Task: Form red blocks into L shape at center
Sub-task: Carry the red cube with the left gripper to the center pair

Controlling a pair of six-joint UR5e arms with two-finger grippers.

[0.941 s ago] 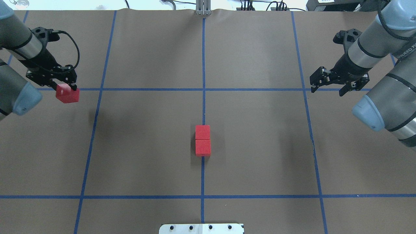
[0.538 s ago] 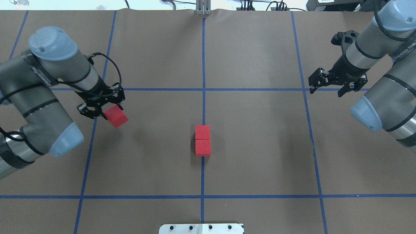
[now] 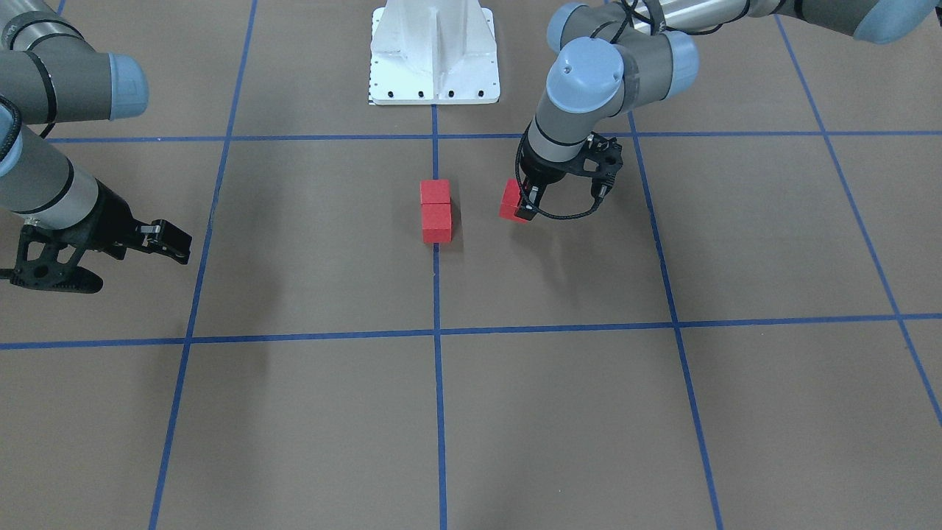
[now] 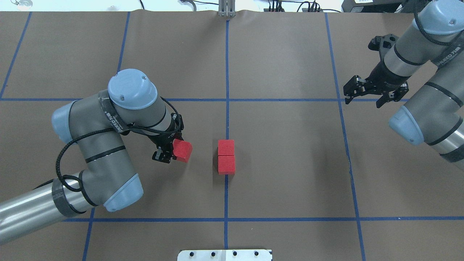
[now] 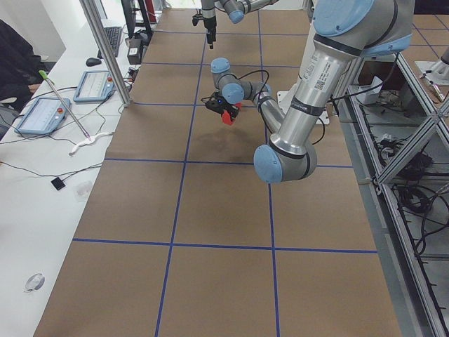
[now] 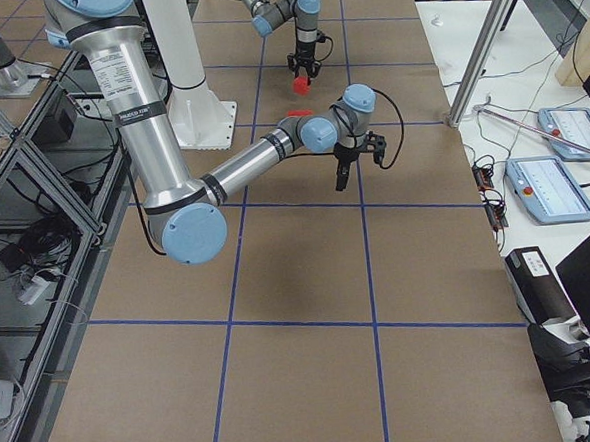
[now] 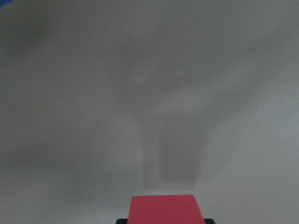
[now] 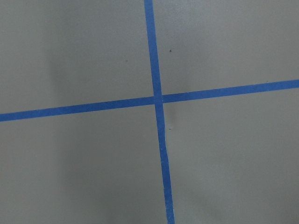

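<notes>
Three red blocks appear in the scene. Two [image 4: 226, 147] [image 4: 226, 165] lie on the brown desk [image 4: 290, 163] at the center [image 4: 227, 123], touching face to face in a short straight row. The row runs along the blue tape line [image 4: 227, 72] that splits the middle of the grid, and both blocks sit on that line, squared to it.

The third red block [image 4: 182, 150] is clamped between the fingers of the left gripper [image 4: 170, 148]. It hangs on the robot's left of the row, near it but apart, roughly level with the seam between the two blocks. Its edges are turned at an angle to the grid lines. The left wrist view shows only the top of this block [image 7: 163, 209] at the lower edge, over a blurred surface with a soft shadow, which suggests it is clear of the desk.

The right gripper [image 4: 362, 102] hovers well away, over a tape crossing [image 8: 158, 99] at the robot's right, with its fingers spread apart and nothing between them.

The white base plate [image 3: 434, 59] of the robot stands at the near edge of the desk, in line with the central tape.
</notes>
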